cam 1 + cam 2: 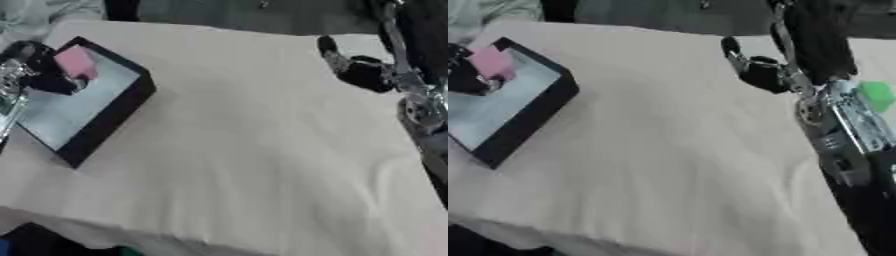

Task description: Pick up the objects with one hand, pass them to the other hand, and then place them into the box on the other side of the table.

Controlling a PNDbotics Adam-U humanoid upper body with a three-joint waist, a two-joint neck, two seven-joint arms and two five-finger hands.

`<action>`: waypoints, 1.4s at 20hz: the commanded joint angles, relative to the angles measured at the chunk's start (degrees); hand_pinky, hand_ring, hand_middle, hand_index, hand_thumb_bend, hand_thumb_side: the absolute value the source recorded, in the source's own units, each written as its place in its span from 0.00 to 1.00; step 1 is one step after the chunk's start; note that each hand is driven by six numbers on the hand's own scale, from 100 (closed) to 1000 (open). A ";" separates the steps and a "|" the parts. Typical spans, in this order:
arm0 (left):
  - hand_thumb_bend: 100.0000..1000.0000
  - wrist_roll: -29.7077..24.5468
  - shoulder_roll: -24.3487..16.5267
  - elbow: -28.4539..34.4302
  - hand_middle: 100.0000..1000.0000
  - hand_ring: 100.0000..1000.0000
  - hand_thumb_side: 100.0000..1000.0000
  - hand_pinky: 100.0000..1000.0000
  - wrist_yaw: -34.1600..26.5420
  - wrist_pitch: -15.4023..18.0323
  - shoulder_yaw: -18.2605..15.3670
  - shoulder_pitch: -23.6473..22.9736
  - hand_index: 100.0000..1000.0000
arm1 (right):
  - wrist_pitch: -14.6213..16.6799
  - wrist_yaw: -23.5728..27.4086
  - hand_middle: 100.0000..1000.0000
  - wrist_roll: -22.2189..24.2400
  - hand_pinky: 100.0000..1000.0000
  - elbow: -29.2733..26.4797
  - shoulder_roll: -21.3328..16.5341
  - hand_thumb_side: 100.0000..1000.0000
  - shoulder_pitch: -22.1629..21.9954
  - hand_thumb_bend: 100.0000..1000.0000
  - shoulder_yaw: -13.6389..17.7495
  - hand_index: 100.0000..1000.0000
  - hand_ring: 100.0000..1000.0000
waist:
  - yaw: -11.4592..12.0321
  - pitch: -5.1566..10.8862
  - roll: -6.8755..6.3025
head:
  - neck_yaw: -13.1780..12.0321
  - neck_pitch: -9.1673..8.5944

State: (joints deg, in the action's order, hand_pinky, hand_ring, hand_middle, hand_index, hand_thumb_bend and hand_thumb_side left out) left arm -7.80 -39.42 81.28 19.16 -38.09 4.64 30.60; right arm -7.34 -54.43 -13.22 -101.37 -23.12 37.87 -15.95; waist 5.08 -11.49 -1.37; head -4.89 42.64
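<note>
My left robot hand (44, 70) grips a pink block (74, 61) over the box (105, 120) at the bench's (262, 150) left edge; my right robot hand (354, 67) hangs empty, fingers relaxed, near the far right corner.

A pink block (75, 62) is showing at the upper left, over a black box (112, 117) with a pale grey inside. The table (262, 150) is looking cream, and a green thing (876, 95) is showing at the right edge.

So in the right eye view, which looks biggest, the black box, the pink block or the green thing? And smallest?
1. The black square box with a pale floor looks far the largest.
2. The pink block, held over the box by the left hand.
3. The green thing, half hidden behind the right arm.

The pink and green ones look nearly alike, so that order is unsure.
</note>
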 commanded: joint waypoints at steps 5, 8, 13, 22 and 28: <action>0.61 -1.00 -1.71 -1.61 0.75 0.81 0.17 0.89 4.13 -1.03 -2.64 1.06 0.85 | -1.45 0.32 0.67 -0.96 0.73 -1.65 -2.15 0.08 0.72 0.28 2.19 0.73 0.66 | -0.04 1.66 -0.16 | 0.51 -0.68; 0.56 -0.07 -1.65 -0.99 0.74 0.80 0.19 0.89 3.91 -1.09 -3.33 1.03 0.85 | -1.90 0.28 0.67 -1.20 0.73 -1.67 -2.48 0.08 0.58 0.28 2.80 0.73 0.65 | -0.02 1.67 -0.15 | 0.72 -0.67; 0.38 4.48 -1.49 2.07 0.73 0.77 0.18 0.85 1.16 -0.62 -4.26 1.02 0.82 | -2.88 0.37 0.67 -1.71 0.72 -1.47 -3.04 0.08 0.56 0.28 4.07 0.73 0.65 | 0.08 1.78 -0.08 | 1.59 -0.62; 0.12 15.37 0.02 12.56 0.70 0.69 0.36 0.76 -15.56 8.93 -3.03 0.10 0.82 | -8.33 8.38 0.68 2.81 0.74 5.75 -5.14 0.21 3.96 0.18 8.44 0.75 0.66 | 0.13 1.92 0.13 | 6.85 -0.34; 0.14 13.75 1.57 17.48 0.72 0.71 0.39 0.77 -22.60 15.86 -0.83 -1.08 0.82 | -10.46 16.09 0.73 15.04 0.79 16.63 -9.03 0.33 9.95 0.18 10.93 0.79 0.71 | -0.14 1.84 0.42 | 10.67 -0.22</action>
State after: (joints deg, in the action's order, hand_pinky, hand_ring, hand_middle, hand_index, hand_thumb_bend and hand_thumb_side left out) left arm 6.29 -36.87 96.99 -2.20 -23.66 3.87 29.03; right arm -17.59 -39.82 -0.54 -86.08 -29.76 46.47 -6.09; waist 4.97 -11.49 -1.36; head 5.00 42.67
